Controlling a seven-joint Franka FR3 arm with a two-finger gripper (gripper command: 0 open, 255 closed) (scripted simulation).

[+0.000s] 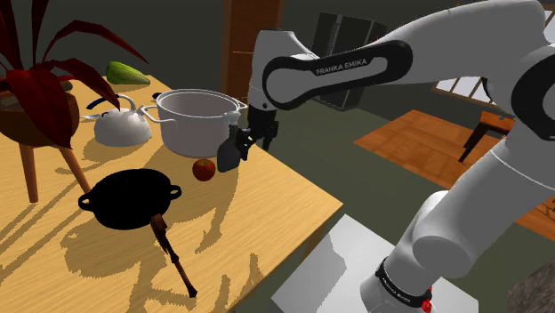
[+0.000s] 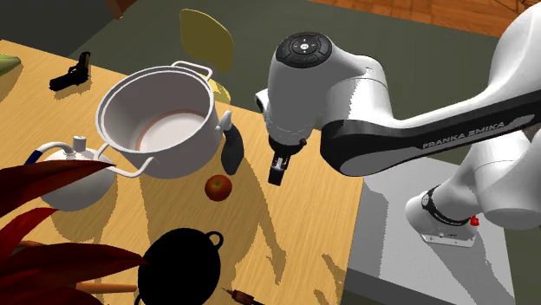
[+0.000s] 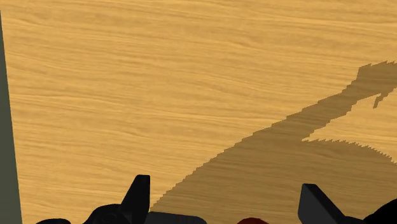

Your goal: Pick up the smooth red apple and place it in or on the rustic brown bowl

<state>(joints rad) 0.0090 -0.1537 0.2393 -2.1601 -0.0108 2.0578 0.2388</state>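
1. Hovering open-fingered gripper (image 1: pixel 249 144) over desk (image 1: pixel 267 204), holding nothing, just beside red apple (image 1: pixel 204 169) near pot (image 1: pixel 200 124).
2. Risking an off-centre descent, clipping the apple and sending it rolling away from black bowl (image 1: pixel 133 200).

The arm (image 1: pixel 462 53) is big, round and white, like fat tubes joined together. Its bends are black. One black band has white letters (image 1: pixel 313 69) that say FRANKA EMIKA. At the end sits a small gripper (image 2: pixel 277 176), black all over, with two pointy fingers (image 3: pixel 137 194). At the foot is a black ring (image 1: pixel 398 284) with a little red bit (image 1: pixel 428 306).
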